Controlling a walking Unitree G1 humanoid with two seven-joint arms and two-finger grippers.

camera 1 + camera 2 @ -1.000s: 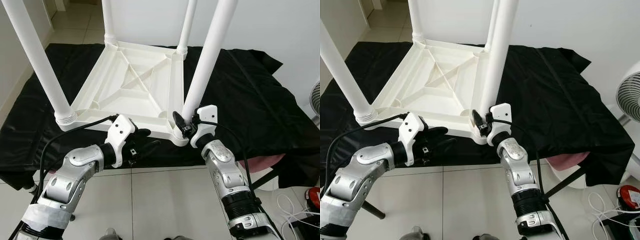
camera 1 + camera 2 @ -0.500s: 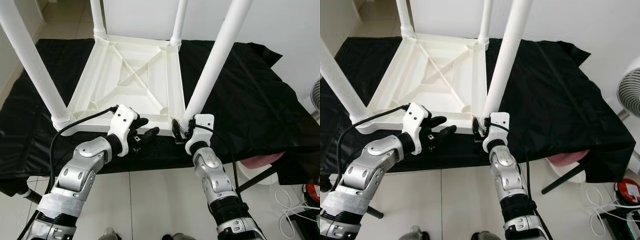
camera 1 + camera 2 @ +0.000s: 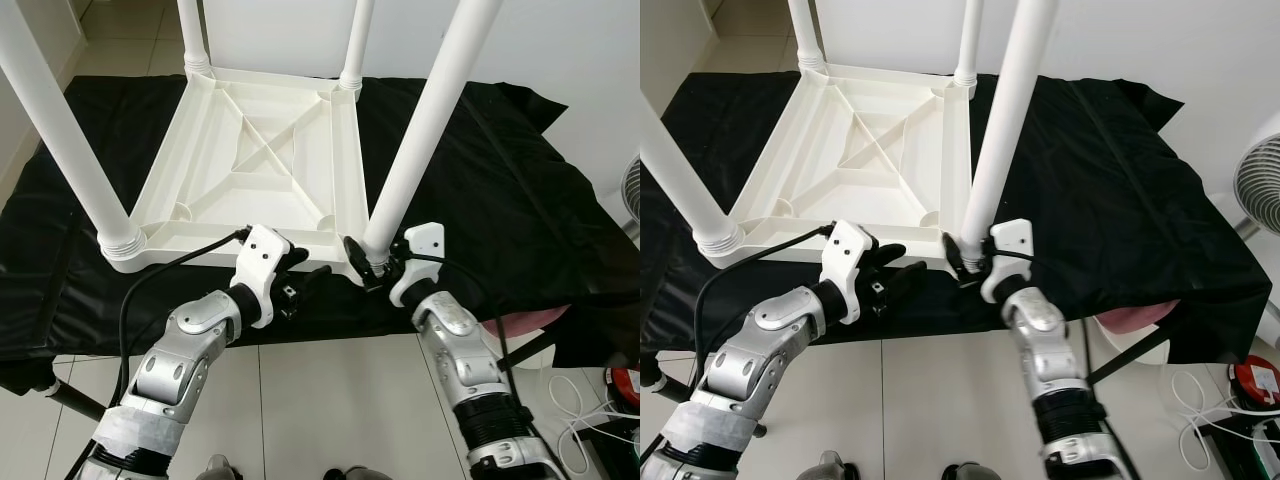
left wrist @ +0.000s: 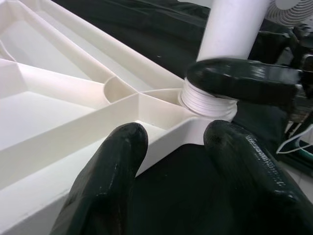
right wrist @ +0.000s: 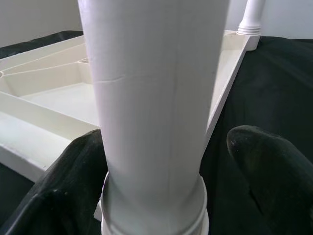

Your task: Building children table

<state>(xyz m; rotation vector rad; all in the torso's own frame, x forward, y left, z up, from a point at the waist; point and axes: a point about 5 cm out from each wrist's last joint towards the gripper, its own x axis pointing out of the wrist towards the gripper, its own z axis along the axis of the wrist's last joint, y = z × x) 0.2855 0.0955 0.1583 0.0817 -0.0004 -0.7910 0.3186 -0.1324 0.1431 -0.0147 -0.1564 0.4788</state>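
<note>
A white plastic children's table (image 3: 260, 170) lies upside down on a black cloth (image 3: 520, 200), its legs pointing up. My right gripper (image 3: 374, 262) is at the base of the near right leg (image 3: 420, 130), open, with one finger on each side of it. In the right wrist view the leg (image 5: 156, 98) stands between the fingers (image 5: 271, 166), with a gap on one side. My left gripper (image 3: 300, 285) is open just in front of the table's near rim, close to that same corner. Its fingers (image 4: 107, 181) frame the rim and the leg's threaded collar (image 4: 205, 100).
The cloth-covered surface ends just in front of the grippers, with tiled floor (image 3: 320, 400) below. At the right stands a fan (image 3: 1260, 190), with a pink object (image 3: 1135, 320) under the cloth's edge and a red item (image 3: 1252, 385) with white cables on the floor.
My left gripper has moved right along the near rim toward the corner with the leg. The right gripper has stayed at the leg's base. The camera has shifted a little.
</note>
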